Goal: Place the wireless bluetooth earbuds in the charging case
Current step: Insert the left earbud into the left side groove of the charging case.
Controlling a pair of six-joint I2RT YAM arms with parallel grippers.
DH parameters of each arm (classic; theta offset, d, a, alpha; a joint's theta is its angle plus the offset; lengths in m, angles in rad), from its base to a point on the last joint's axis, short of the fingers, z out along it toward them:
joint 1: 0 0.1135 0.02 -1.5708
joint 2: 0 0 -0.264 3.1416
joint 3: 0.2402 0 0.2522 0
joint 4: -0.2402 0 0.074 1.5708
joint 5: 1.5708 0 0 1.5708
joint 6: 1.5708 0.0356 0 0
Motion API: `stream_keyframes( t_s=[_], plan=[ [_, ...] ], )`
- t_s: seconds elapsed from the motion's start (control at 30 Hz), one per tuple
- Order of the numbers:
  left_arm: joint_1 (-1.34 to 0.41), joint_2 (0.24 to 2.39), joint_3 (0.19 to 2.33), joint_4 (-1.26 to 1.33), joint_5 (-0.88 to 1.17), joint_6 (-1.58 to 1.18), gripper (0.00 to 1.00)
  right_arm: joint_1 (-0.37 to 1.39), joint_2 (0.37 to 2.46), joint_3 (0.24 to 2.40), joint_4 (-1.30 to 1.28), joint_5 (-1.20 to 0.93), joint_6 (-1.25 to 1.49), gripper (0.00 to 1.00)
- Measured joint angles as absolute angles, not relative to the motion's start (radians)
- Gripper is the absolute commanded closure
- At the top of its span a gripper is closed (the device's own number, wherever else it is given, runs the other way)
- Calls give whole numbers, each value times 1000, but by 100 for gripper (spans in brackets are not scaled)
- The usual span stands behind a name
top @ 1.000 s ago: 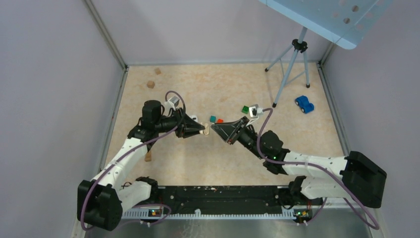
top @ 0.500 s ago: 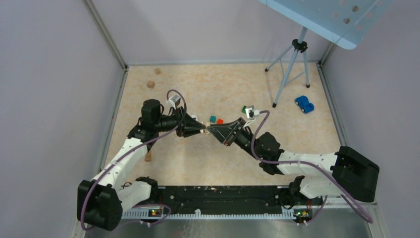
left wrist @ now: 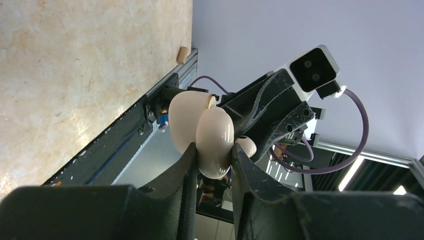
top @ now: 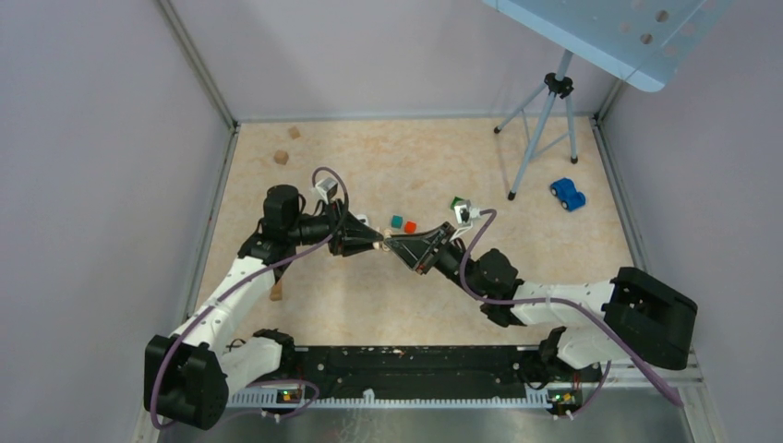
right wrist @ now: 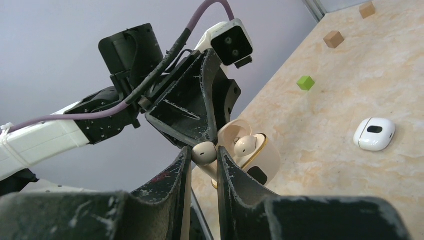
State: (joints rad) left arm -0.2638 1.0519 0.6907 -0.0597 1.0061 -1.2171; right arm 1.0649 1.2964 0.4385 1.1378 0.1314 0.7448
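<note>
The cream charging case (left wrist: 215, 135) hangs above the table with its lid (left wrist: 186, 117) swung open, and my left gripper (left wrist: 212, 149) is shut on its lid. One earbud (right wrist: 246, 145) sits in a socket of the case (right wrist: 262, 162). My right gripper (right wrist: 204, 152) is shut on the other earbud (right wrist: 205, 151), whose stem points at the case's open side and touches its rim. In the top view the left gripper (top: 374, 243) and the right gripper (top: 393, 245) meet tip to tip over the table's middle, where they hide the case.
Teal (top: 396, 221), red (top: 410, 225) and green (top: 457, 201) cubes lie just behind the grippers. A white oval pod (right wrist: 374, 134) rests on the table. Tan wooden blocks (top: 281, 157) sit far left, a tripod (top: 545, 120) and a blue toy car (top: 568, 194) far right.
My right arm has moved left and carried its earbud up to the case. The left gripper has kept its place and its hold on the case.
</note>
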Motion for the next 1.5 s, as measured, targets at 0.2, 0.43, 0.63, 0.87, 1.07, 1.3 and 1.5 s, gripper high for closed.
stream_keyframes(
  t_s=[0.2,0.43,0.63,0.87,1.07,1.3,1.5],
  plan=[
    [-263,1052,679,-59,1007,-1234,100,1065,1311,439,1151,132,745,99],
    [-263,1052,675,-47,1007,-1246,100,1065,1322,439,1184,131,750,100],
    [-263,1036,622,39,1006,-1306,100,1067,1359,438,1205,129,768,100],
    [-263,1023,580,128,1011,-1376,100,1072,1366,435,1226,130,772,100],
    [-263,1018,580,140,1013,-1387,100,1073,1362,418,1234,138,772,100],
    [-263,1016,580,155,1013,-1390,100,1073,1348,415,1221,147,771,100],
    [-263,1016,579,158,1013,-1390,100,1076,1343,398,1229,164,772,97]
  ],
)
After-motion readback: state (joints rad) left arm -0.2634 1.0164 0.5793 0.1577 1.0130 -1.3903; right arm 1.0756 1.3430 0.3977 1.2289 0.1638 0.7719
